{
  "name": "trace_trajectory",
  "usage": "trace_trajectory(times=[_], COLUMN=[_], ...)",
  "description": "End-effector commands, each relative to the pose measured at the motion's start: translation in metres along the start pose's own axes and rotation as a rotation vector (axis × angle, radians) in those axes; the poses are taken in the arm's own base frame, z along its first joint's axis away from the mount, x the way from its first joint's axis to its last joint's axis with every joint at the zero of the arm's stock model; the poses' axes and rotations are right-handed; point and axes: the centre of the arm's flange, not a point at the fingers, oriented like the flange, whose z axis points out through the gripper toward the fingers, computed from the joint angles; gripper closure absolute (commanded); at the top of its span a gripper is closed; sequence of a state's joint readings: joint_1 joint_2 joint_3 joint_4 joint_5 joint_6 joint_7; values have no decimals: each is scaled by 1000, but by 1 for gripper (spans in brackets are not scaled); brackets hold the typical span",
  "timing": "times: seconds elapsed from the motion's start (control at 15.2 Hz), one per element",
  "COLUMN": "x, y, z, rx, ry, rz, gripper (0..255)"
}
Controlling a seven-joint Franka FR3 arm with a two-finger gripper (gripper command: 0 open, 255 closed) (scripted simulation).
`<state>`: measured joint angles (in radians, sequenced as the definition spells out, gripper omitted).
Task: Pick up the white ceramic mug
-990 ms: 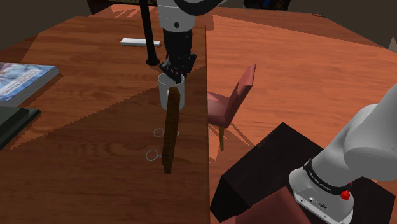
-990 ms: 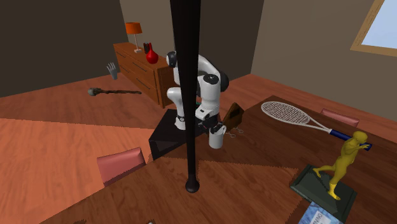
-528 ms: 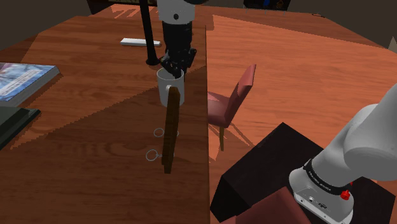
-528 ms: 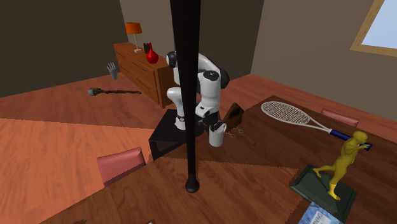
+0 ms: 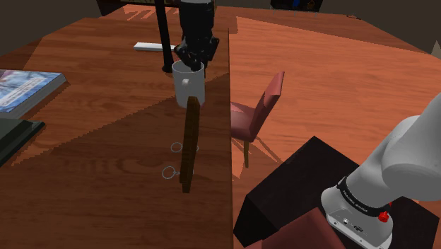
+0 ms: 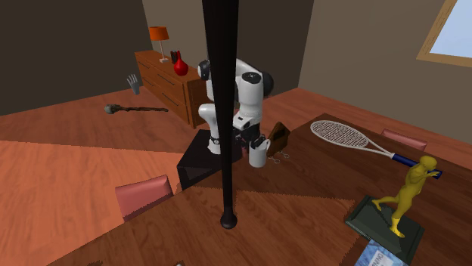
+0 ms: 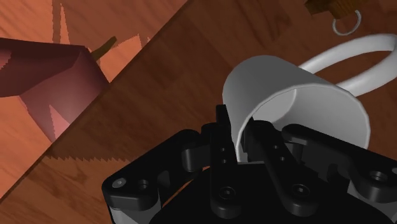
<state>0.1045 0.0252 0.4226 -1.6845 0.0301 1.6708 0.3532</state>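
A black robot hand (image 5: 191, 62) pinches the rim of a white mug (image 5: 188, 86) between its two fingers (image 7: 222, 139). It holds the mug clear of the brown wooden worktop (image 5: 106, 134), close to the worktop's right edge and near a red chair (image 5: 258, 109).

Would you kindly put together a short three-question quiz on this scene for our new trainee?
1. True or false: the fingers clasp the wall of the mug, one inside and one outside.
2. What lies on the table near the golden statue? A) tennis racket B) guitar C) umbrella
3. What colour is the chair beside the table?
Key: 1 true; 2 A; 3 dull red.
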Motion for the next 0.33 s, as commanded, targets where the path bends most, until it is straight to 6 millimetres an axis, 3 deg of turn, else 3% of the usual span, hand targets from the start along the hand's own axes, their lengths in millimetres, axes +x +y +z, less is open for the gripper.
trace_trajectory(times=[0.0,0.26], x=[0,-1], y=[0,-1], z=[-10,-21], rx=[0,0], ry=[0,0], rz=[0,0], gripper=[255,255])
